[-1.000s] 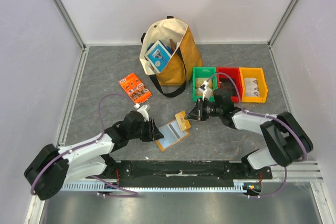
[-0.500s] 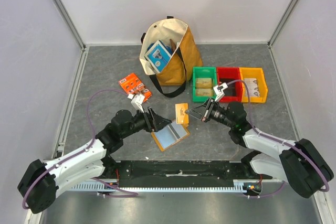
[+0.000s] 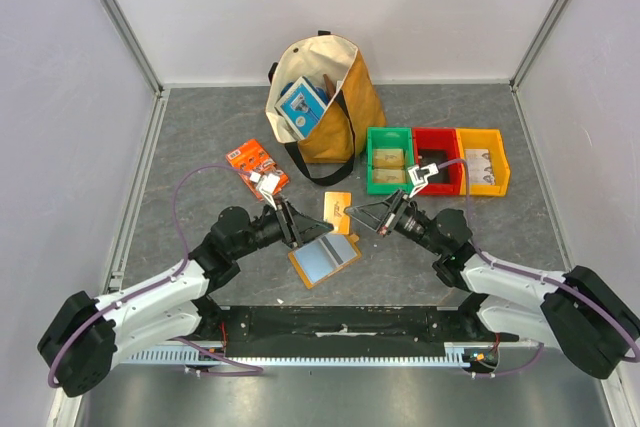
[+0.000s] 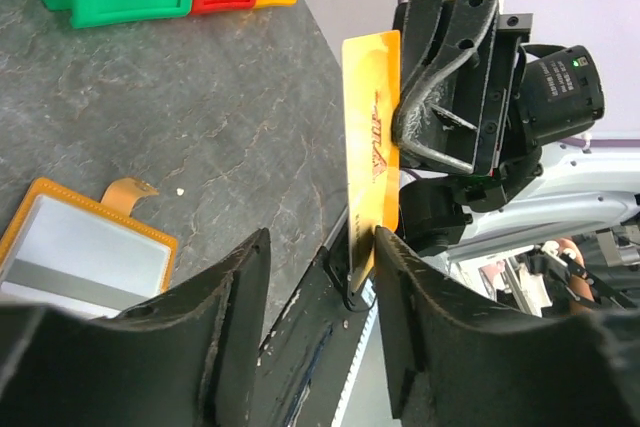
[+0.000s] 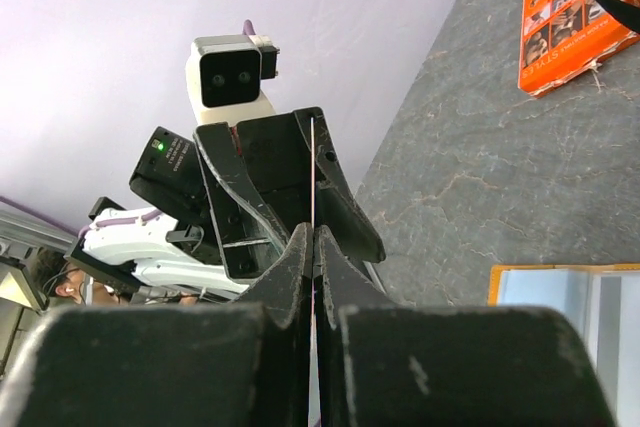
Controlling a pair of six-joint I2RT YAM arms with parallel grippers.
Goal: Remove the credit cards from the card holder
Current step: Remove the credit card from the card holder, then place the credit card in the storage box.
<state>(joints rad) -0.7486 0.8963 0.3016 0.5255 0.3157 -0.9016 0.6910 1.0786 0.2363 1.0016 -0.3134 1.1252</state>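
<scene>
The card holder (image 3: 325, 259) lies open on the table, orange-tan with a pale blue-grey inside; it also shows in the left wrist view (image 4: 85, 247) and the right wrist view (image 5: 570, 287). My right gripper (image 3: 357, 215) is shut on an orange credit card (image 3: 338, 213) and holds it on edge in the air above the holder. In the left wrist view the card (image 4: 372, 147) stands upright. My left gripper (image 4: 320, 277) is open, with the card's lower end between its fingers, close against the right one. In the right wrist view the card (image 5: 312, 157) is a thin line rising from my gripper (image 5: 314, 232).
A tan tote bag (image 3: 320, 97) with a blue-and-white box stands at the back. An orange printed packet (image 3: 257, 168) lies left of the grippers. Green (image 3: 389, 159), red (image 3: 436, 157) and yellow (image 3: 481, 159) bins sit in a row at the right.
My right gripper has lifted the orange card away from the holder and carried it left. My left gripper has opened wider, risen off the holder and come round the card's end.
</scene>
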